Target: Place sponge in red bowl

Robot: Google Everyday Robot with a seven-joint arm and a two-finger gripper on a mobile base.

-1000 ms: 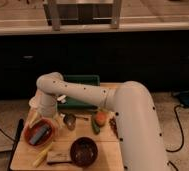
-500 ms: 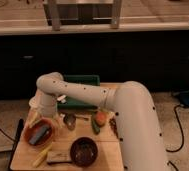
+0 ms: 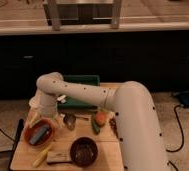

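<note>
A white robot arm [image 3: 88,95] reaches across a pale wooden tabletop [image 3: 63,139] from the lower right, bends at its elbow near the back-left edge and turns downward. Its hand [image 3: 42,111] hangs just above the far rim of the red bowl [image 3: 26,136] at the tabletop's left side. Whether the hand is open or closed cannot be told, as the wrist hides it. The dark blue-grey sponge [image 3: 38,134] lies slantwise inside the red bowl, apart from the hand. A yellow piece [image 3: 34,120] shows just behind the bowl's rim, and another long yellow item [image 3: 42,155] lies in front of it. Beside that rests a flat tan-grey piece [image 3: 58,158], and to its right a maroon bowl [image 3: 83,151] near the front edge. A small metal scoop [image 3: 69,120] sits near the middle, with an orange object [image 3: 101,118] and a green one [image 3: 95,128] close together to its right. A green tray [image 3: 83,80] stands at the back, partly behind the arm.
</note>
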